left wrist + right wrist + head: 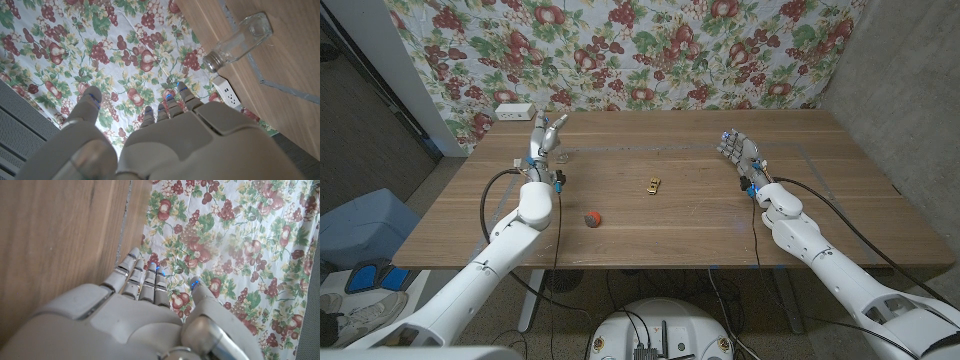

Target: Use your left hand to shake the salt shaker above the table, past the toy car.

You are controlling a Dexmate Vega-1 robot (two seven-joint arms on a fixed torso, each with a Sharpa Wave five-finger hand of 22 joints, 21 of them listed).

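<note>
From up high on the head we look down on the whole brown wooden table (670, 220), with the flowery fruit-print cloth (650, 50) hanging far behind it. Our left wrist camera sits close behind the pale grey left hand (165, 142) and looks along it. Our right wrist camera sits just as close behind the pale grey right hand (135, 322). All three views share the table and the cloth.

On the counter (680, 215) the toy car (653, 185) sits near the middle, with a small ball (592, 218) nearer the robot and to its left. The salt shaker (560, 155) stands far left, just beside the left hand (544, 140). The right hand (738, 152) is well apart, right of the car. A power strip (514, 111) lies at the back left corner.
</note>
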